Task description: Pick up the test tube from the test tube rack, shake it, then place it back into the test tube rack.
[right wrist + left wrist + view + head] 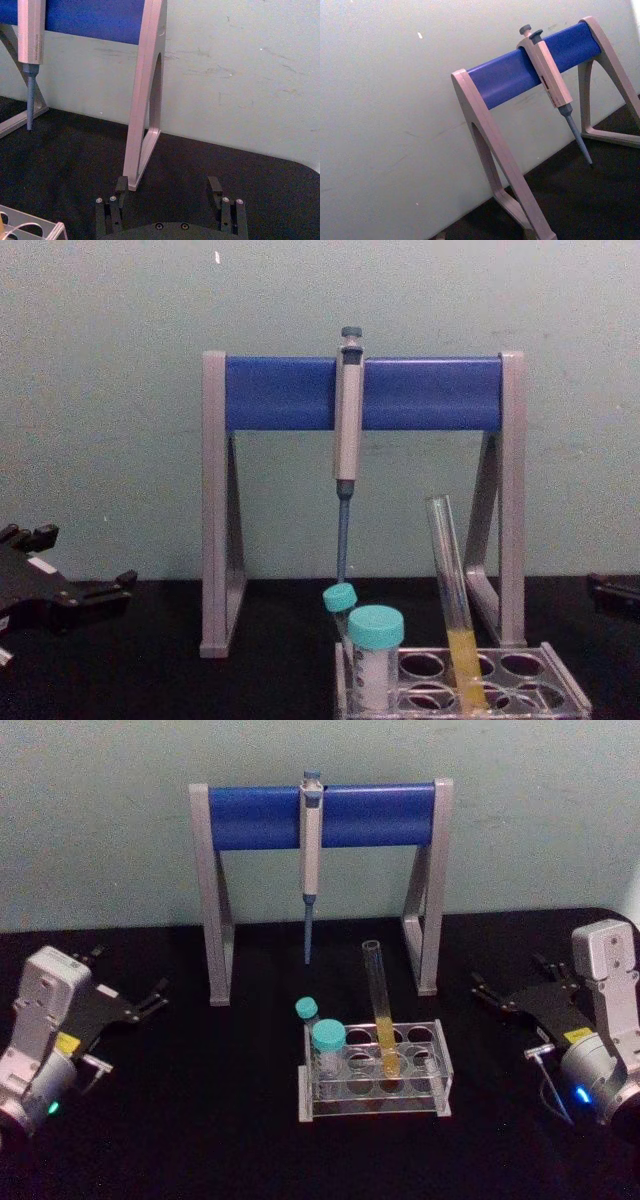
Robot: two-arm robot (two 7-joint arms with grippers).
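The test tube [380,1010] [452,585] is a long clear glass tube with yellow-orange liquid at its bottom. It stands leaning slightly in a back hole of the clear test tube rack [420,1092] [565,692] at the table's middle front. A corner of the rack [35,227] appears in the right wrist view. My left gripper [130,972] [82,562] rests open at the table's left, well away from the rack. At the table's right, my right gripper [508,978] [168,186] is open with nothing between its fingers, and it points toward the stand's right leg.
Two teal-capped vials [328,1038] [375,632] stand in the rack's left holes. Behind the rack rises a grey-and-blue pipette stand [250,817] [510,75] [280,392] with a pipette [311,840] [348,410] hanging from it. The tabletop [200,1120] is black, and a pale wall stands behind.
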